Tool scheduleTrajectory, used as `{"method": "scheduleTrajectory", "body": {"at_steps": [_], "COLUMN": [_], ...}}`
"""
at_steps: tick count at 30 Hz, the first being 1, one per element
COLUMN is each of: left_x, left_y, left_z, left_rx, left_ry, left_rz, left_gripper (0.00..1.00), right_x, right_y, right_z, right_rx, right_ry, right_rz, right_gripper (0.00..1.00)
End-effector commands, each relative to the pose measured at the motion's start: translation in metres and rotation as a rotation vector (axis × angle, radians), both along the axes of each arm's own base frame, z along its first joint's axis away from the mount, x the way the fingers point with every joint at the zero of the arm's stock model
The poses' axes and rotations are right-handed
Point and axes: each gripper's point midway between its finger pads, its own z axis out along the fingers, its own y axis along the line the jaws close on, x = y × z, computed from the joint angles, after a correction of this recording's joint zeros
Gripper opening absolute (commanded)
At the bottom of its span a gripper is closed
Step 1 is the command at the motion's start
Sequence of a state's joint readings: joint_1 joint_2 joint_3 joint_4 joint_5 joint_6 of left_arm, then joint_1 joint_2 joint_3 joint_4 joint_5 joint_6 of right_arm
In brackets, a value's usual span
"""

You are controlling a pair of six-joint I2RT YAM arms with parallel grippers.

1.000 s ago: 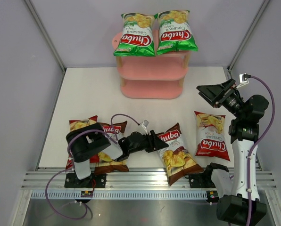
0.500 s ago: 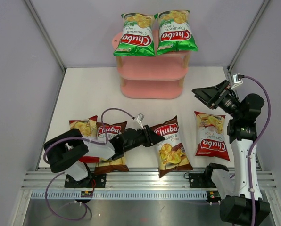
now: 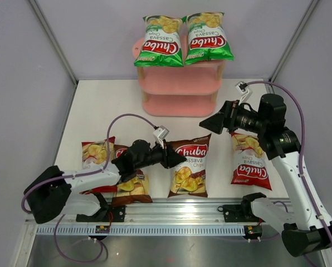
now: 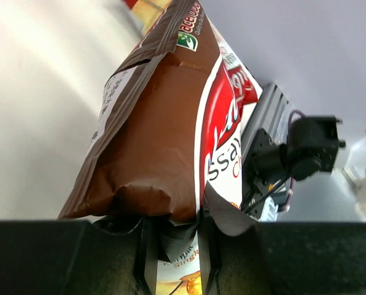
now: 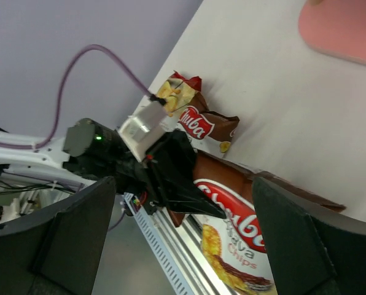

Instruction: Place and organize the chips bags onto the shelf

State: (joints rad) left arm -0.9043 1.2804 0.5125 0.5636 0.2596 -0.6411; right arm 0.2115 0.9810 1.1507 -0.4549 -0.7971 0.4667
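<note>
Swung straighter, the glossy brown chips bag (image 3: 189, 167) is pinched by the left gripper (image 3: 176, 159), right gripper (image 3: 206, 125) spread; 2 glossy green bags (image 3: 161, 41) top the pink 3-tier shelf (image 3: 180, 83), 4 remain.

The top external camera looks steeply down from above and behind the arm bases, taking in the whole table (image 3: 99, 111) with the shelf (image 3: 180, 89) at its far end. The left wrist camera sits right behind its own fingers (image 4: 145, 264), very close to the brown bag (image 4: 152, 141), and faces along the table's near edge toward the right arm's base (image 4: 293, 153). The right wrist camera hangs higher, looking obliquely down at the left gripper (image 5: 207, 206). All three views share that bag.
</note>
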Motion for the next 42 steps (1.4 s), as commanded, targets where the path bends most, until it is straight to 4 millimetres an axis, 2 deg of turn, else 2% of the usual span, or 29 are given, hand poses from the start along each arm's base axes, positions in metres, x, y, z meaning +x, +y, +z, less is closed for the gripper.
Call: {"method": "scheduleTrajectory", "body": {"at_steps": [1, 4, 6, 7, 9, 10, 12, 14, 18, 21, 23, 24, 26, 28, 29, 30, 31, 32, 33, 36, 40, 42], "left_x": [-0.008, -0.01, -0.015, -0.019, -0.023, -0.029, -0.034, -0.039, -0.036, -0.033, -0.029, -0.03, -0.025, -0.028, -0.033, -0.038, -0.041, -0.041, -0.042, -0.063, -0.087, -0.097], "left_y": [0.004, 0.01, 0.011, 0.013, 0.017, 0.02, 0.025, 0.032, 0.043, 0.051, 0.055, 0.055, 0.058, 0.053, 0.048, 0.044, 0.041, 0.036, 0.03, 0.022, 0.024, 0.026], "left_z": [0.049, 0.052, 0.069, 0.064, 0.081, 0.077, 0.091, 0.098, 0.103, 0.097, 0.085, 0.082, 0.066, 0.052, 0.047, 0.046, 0.043, 0.041, 0.05, 0.054, 0.06, 0.068], "left_rx": [-0.035, -0.014, -0.02, 0.013, 0.011, 0.042, 0.035, 0.032, 0.039, 0.06, 0.098, 0.102, 0.158, 0.185, 0.18, 0.182, 0.196, 0.205, 0.176, 0.129, 0.077, 0.043], "left_ry": [-0.213, -0.209, -0.241, -0.222, -0.265, -0.268, -0.294, -0.308, -0.307, -0.309, -0.3, -0.313, -0.321, -0.31, -0.319, -0.325, -0.329, -0.313, -0.331, -0.331, -0.368, -0.393], "left_rz": [-0.08, -0.072, -0.098, -0.116, -0.135, -0.163, -0.168, -0.17, -0.11, -0.071, -0.046, -0.061, -0.049, -0.095, -0.143, -0.189, -0.235, -0.256, -0.274, -0.388, -0.488, -0.525], "left_gripper": [0.0, 0.0, 0.0, 0.0, 0.0, 0.0, 0.0, 0.0, 0.0, 0.01, 0.01, 0.01, 0.01, 0.0, 0.0, 0.0, 0.0, 0.0, 0.0, 0.0, 0.0, 0.0], "right_x": [0.003, 0.004, -0.001, -0.004, -0.013, -0.013, -0.017, -0.012, -0.004, -0.008, -0.012, -0.011, -0.013, -0.013, -0.016, -0.015, -0.003, -0.011, -0.022, -0.025, -0.059, -0.067], "right_y": [-0.012, -0.012, -0.011, -0.01, -0.005, -0.004, -0.001, -0.002, -0.002, 0.0, -0.001, -0.003, -0.004, -0.001, 0.004, 0.005, 0.002, 0.004, 0.015, 0.013, 0.029, 0.03], "right_z": [-0.011, -0.013, -0.01, -0.009, -0.008, -0.006, -0.008, -0.009, -0.007, -0.015, -0.029, -0.036, -0.065, -0.074, -0.072, -0.076, -0.078, -0.085, -0.085, -0.087, -0.085, -0.086], "right_rx": [-0.15, -0.152, -0.151, -0.158, -0.174, -0.195, -0.226, -0.259, -0.252, -0.227, -0.245, -0.275, -0.315, -0.308, -0.296, -0.337, -0.413, -0.457, -0.489, -0.574, -0.465, -0.457], "right_ry": [-0.053, -0.042, -0.044, -0.056, -0.061, -0.087, -0.082, -0.079, -0.066, -0.067, -0.091, -0.115, -0.07, -0.037, -0.061, -0.07, -0.069, -0.036, -0.051, -0.075, -0.066, -0.06], "right_rz": [-0.057, -0.07, -0.047, -0.031, 0.016, 0.024, 0.041, 0.026, -0.001, 0.003, 0.023, 0.034, 0.067, 0.083, 0.124, 0.137, 0.084, 0.112, 0.172, 0.193, 0.362, 0.395], "right_gripper": [0.99, 0.99, 0.99, 0.99, 1.0, 1.0, 0.99, 0.99, 1.0, 1.0, 0.99, 0.99, 1.0, 0.99, 0.99, 0.99, 0.99, 0.99, 0.99, 1.0, 0.99, 0.99]}}
